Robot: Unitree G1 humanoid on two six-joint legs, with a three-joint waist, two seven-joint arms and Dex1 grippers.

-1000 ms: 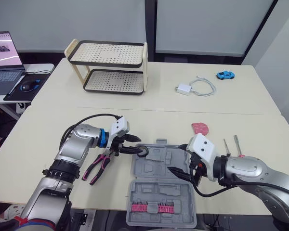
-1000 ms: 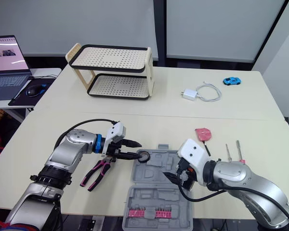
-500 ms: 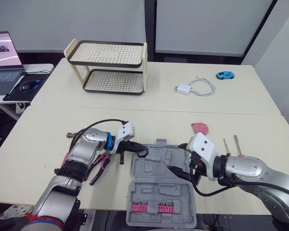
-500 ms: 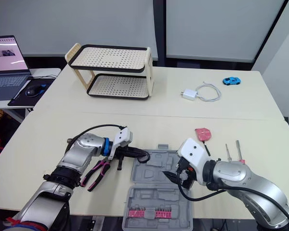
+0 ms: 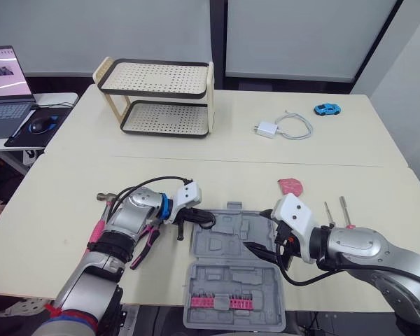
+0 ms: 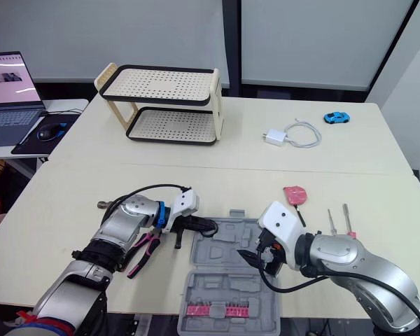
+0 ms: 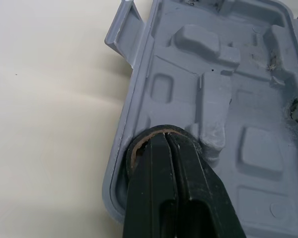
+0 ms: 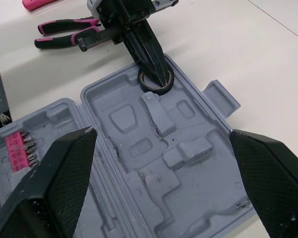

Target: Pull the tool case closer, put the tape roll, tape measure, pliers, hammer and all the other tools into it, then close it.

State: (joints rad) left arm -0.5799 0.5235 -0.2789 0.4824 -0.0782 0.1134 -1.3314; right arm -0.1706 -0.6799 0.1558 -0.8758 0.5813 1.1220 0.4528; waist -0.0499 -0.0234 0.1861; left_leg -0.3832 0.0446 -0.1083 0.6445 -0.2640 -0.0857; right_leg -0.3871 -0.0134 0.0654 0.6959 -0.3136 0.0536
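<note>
Step in hand: stowing the tape roll (image 8: 150, 87), first of the loose tools, into the open tool case (image 5: 238, 241).
Case position: lying open on the desk (image 5: 70, 182) near its front edge, between the two arms (the pull-closer part judged done); lid half nearest the robot, with a strip of pink bits (image 5: 220, 302).
Left pincer (image 7: 166, 144): fingers drawn narrow, shut on nothing, tips inside the tape roll's ring, reaching in over the tray's corner.
Tape roll: low in the corner recess of the tray, on the left-arm side, resting on the plastic.
Right pincer (image 5: 259, 252): fingers spread wide, holding nothing, poised over the tray's other side.
Pliers (image 5: 143, 245): pink-handled, on the desk just beside the case, under the left forearm.
Hammer (image 5: 96, 229): pink grip, on the desk beyond the pliers, partly hidden by the left arm.
Tape measure (image 5: 290, 186): pink, on the desk past the case's far right corner.
Other tools: two slim metal-shafted tools (image 5: 329, 210) on the desk to the right, near the right forearm.
Progress: early; nothing but the roll in the tray, lid not yet shut.
Next move calls for: leaving the roll seated flat, lifting the left fingers straight up so as not to drag it out, then turning to the pliers close by.
</note>
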